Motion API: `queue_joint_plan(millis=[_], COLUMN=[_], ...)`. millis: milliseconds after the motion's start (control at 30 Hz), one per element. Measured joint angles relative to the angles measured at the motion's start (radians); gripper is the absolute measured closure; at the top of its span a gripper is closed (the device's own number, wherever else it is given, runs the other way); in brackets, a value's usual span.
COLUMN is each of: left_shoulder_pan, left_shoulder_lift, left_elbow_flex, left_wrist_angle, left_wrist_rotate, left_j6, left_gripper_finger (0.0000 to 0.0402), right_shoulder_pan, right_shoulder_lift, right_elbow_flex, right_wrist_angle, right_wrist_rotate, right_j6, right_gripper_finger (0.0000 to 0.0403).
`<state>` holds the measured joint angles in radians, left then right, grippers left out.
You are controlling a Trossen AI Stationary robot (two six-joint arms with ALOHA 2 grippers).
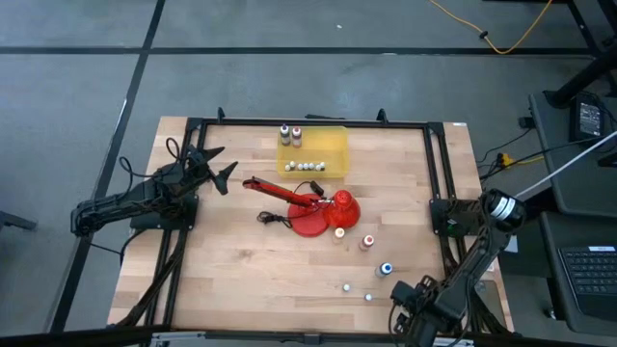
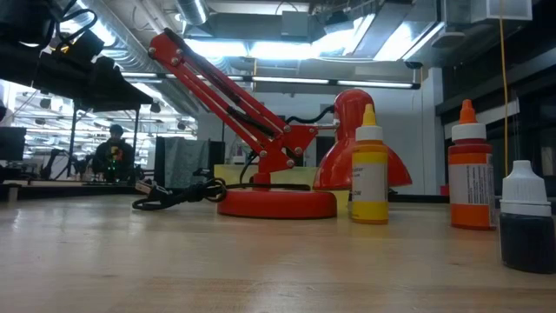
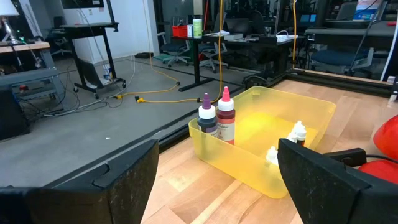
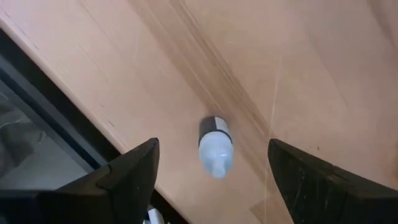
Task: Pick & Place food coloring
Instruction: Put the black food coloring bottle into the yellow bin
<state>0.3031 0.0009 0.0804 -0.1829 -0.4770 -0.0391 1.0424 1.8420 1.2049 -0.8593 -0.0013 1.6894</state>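
Several food coloring bottles are still out on the table, and you've got both claws empty w/ fingers spread. The yellow bin (image 1: 313,152) at the far edge already holds a purple bottle (image 3: 207,116) and a dark red bottle (image 3: 226,116) standing upright, plus a row of small ones standing too. Out on the wood, near the red lamp (image 1: 313,206): the yellow bottle (image 2: 370,176), orange-red bottle (image 2: 470,178) and blue bottle (image 1: 387,269), all upright, apart from each other. Two more tiny ones sit nearer the front edge; the right wrist view looks straight down on one with a pale cap (image 4: 215,145).

Right gripper (image 1: 413,295) hangs at the front right corner, above that small bottle, not touching. Left gripper (image 1: 218,166) waits at the left side, aimed at the bin.

Handling, my guess: light, rigid plastic, smooth label, tall and narrow so they'll tip easily. Take hold across the body below the tapered tip, fingers square, close gently. Don't nudge before closing.
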Motion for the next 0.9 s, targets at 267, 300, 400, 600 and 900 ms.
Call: queue_joint_plan(millis=[267, 300, 400, 600, 900], left_shoulder_pan=[0.000, 0.000, 0.000, 0.000, 0.000], left_shoulder_lift=[0.000, 0.000, 0.000, 0.000, 0.000], left_elbow_flex=[0.000, 0.000, 0.000, 0.000, 0.000], left_wrist_angle=[0.000, 0.000, 0.000, 0.000, 0.000], left_wrist_rotate=[0.000, 0.000, 0.000, 0.000, 0.000], left_j6=[0.000, 0.000, 0.000, 0.000, 0.000], left_gripper_finger=[0.0083, 0.0083, 0.0083, 0.0083, 0.0083], right_shoulder_pan=[0.000, 0.000, 0.000, 0.000, 0.000], right_shoulder_lift=[0.004, 0.004, 0.004, 0.004, -0.001], right_elbow_flex=[0.000, 0.000, 0.000, 0.000, 0.004], right_wrist_angle=[0.003, 0.004, 0.004, 0.007, 0.000], right_wrist_rotate=[0.008, 0.008, 0.006, 0.000, 0.000], right_j6=[0.000, 0.001, 0.004, 0.009, 0.010], right_gripper_finger=[0.0133, 0.0142, 0.0173, 0.0233, 0.0326])
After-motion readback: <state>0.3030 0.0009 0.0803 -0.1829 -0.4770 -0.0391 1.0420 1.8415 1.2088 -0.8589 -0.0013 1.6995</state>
